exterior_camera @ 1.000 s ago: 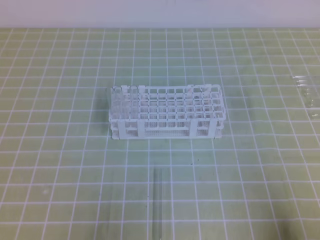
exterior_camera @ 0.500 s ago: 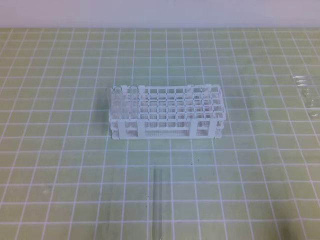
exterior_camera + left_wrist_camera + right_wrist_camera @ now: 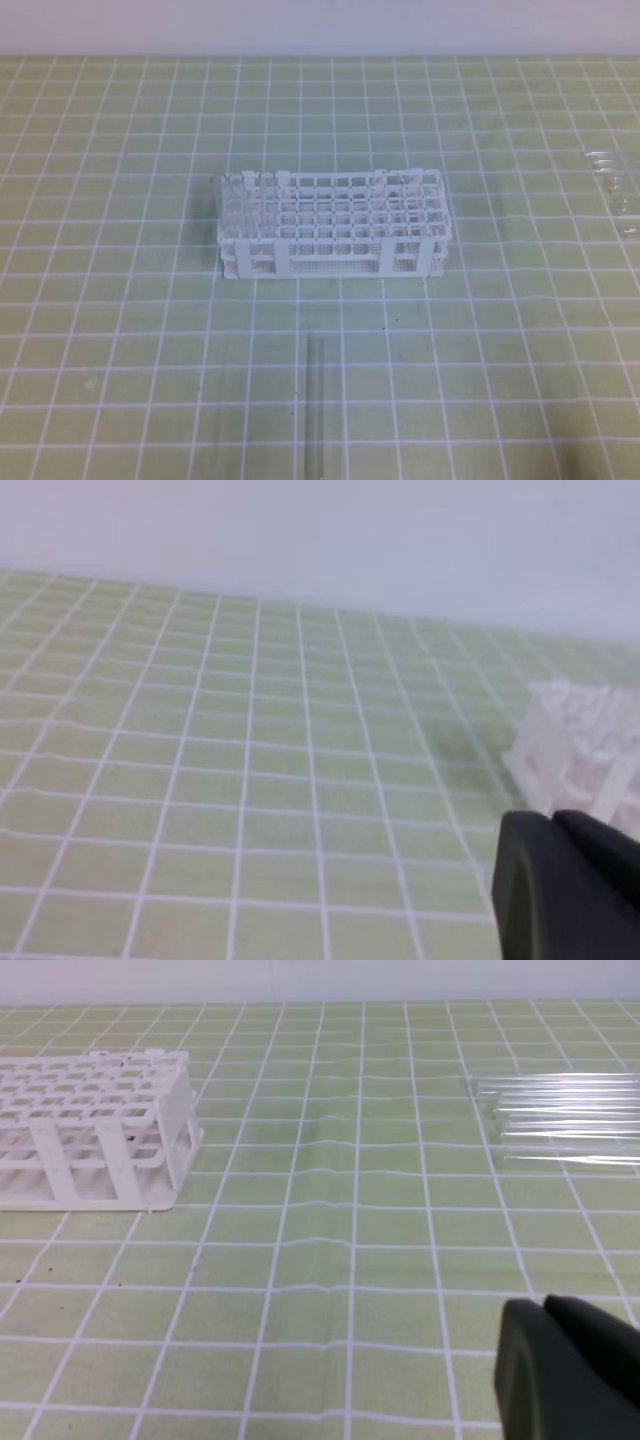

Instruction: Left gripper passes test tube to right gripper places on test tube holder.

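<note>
Nothing has moved since earlier. The test tube lies lengthwise toward the test tube holder, midway between arms. Left tool and right tool sit shut, empty.

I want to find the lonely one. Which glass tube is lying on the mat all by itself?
The slim clear glass tube lying alone in front of the white plastic rack. The other tubes either stand in the rack or lie bunched at the right edge.
</note>
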Robot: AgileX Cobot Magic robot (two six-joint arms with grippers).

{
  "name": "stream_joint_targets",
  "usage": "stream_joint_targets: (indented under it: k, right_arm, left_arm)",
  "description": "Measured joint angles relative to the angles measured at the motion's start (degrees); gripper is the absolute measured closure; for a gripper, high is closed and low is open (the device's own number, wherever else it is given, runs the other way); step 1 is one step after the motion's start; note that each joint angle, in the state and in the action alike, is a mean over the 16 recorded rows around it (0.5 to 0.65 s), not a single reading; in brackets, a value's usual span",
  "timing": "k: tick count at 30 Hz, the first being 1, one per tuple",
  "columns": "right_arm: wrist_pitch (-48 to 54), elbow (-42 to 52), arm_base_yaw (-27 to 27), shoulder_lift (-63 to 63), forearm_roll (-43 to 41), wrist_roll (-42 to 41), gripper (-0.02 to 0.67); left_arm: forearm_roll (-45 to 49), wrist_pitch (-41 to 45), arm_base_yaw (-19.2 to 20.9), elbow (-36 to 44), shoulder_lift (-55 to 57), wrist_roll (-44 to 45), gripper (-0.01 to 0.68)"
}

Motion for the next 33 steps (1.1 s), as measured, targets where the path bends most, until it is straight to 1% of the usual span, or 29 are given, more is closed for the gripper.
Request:
stream_joint_targets:
  k: [6,9,14,21,26,33]
  right_arm:
    - [0.0,0.0,0.0,0.0,0.0,0.0,0.665]
    - [0.0,0.0,0.0,0.0,0.0,0.0,0.665]
    - [0.0,0.0,0.0,0.0,0.0,0.0,0.665]
    - [-1.3,0.0,0.0,0.0,0.9,0.0,0.665]
    - [-5.9,0.0,0.0,0.0,6.2,0.0,0.665]
    - [-14.5,0.0,0.0,0.0,18.1,0.1,0.665]
  left_arm:
    - [-1.9,-4.9,0.0,0.0,0.2,-3.6,0.675]
    - [-2.4,-6.0,0.0,-0.2,0.6,-4.9,0.675]
    - [-3.0,-6.6,0.0,-0.2,0.6,-6.4,0.675]
    - [-2.9,-5.2,0.0,0.0,0.3,-6.6,0.675]
    - [-3.0,-4.7,0.0,0.2,0.1,-6.8,0.675]
    - [-4.2,-4.8,0.0,0.2,0.0,-7.2,0.675]
